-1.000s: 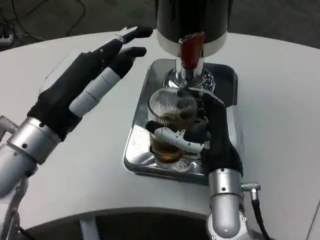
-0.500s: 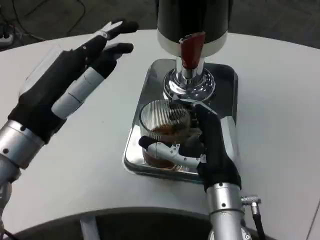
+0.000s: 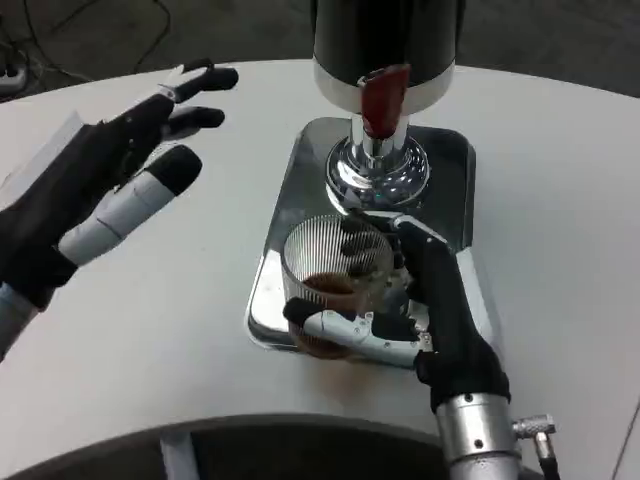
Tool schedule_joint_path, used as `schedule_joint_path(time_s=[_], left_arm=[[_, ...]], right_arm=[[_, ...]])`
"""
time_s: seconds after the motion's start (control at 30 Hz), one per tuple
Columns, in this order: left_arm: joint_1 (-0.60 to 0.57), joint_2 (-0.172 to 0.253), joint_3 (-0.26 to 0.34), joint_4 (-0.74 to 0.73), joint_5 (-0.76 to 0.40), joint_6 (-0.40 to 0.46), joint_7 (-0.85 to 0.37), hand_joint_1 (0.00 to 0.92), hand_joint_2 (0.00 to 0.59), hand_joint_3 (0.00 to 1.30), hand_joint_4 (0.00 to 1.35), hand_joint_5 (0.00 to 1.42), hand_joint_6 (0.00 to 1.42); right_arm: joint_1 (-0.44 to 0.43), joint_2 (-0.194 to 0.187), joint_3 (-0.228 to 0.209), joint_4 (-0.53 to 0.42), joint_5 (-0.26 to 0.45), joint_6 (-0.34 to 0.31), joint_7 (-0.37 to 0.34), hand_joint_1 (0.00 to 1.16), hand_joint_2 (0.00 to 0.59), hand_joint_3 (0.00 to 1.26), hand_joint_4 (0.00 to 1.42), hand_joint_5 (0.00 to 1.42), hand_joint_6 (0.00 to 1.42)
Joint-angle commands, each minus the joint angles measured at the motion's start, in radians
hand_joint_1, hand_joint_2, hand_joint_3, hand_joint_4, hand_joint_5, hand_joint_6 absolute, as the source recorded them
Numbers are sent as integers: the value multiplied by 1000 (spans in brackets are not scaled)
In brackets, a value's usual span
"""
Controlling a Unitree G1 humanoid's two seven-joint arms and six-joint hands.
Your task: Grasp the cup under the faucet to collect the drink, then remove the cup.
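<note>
Gripping a ribbed clear cup point(image 3: 328, 272), brown drink in the bottom, above the near edge of the steel drip tray point(image 3: 450, 160).

Wrapping round the cup from its right side with the right hand point(image 3: 400, 300), fingers closed on the upper to middle wall, thumb lying across the near face. Standing clear of the faucet point(image 3: 378, 165) and its red lever point(image 3: 383, 100), nearer the robot, base held above the tray's front lip. Hovering well apart over the white counter point(image 3: 560, 200) with the left hand point(image 3: 95, 190), fingers spread, holding nothing. Judging the cup thin-walled and rigid, probably brittle, light but bottom-weighted by the liquid; ribbing likely helping against slip, any wet film hurting. Favouring a hold on the wall, firm without squeezing, keeping upright and level to avoid slopping when lifting over the tray lip.
</note>
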Motion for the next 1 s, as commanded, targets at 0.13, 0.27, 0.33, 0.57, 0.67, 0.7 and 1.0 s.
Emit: schedule_joint_path(time_s=[0.13, 0.27, 0.33, 0.57, 0.67, 0.7, 1.0], left_arm=[[116, 46, 33, -15, 20, -95, -24, 0, 89, 205, 57, 203, 141], [155, 65, 46, -15, 25, -134, -29, 0, 94, 209, 68, 207, 153], [170, 78, 52, -13, 35, -162, -32, 0, 94, 215, 78, 213, 156], [216, 124, 55, -2, 98, -281, -33, 0, 100, 224, 92, 228, 158], [226, 130, 56, -2, 125, -325, -24, 0, 100, 225, 96, 230, 159], [230, 131, 60, -3, 138, -347, -17, 0, 100, 225, 97, 228, 159], [273, 152, 107, -19, 228, -525, 19, 0, 102, 225, 75, 182, 118]], right_arm=[[48, -21, -11, -152, 4, 9, 61, 960, 74, 758, 834, 1042, 1110], [68, -32, -20, -199, 6, 19, 81, 961, 75, 758, 834, 1050, 1111], [77, -36, -25, -220, 5, 22, 89, 960, 74, 759, 834, 1053, 1111], [102, -53, -55, -305, 11, 39, 126, 955, 73, 770, 845, 1055, 1129], [112, -58, -62, -332, 17, 45, 141, 954, 73, 773, 845, 1055, 1130], [120, -62, -63, -348, 21, 48, 151, 954, 73, 775, 845, 1055, 1131], [201, -93, -78, -484, 71, 75, 244, 953, 73, 779, 845, 1055, 1134]])
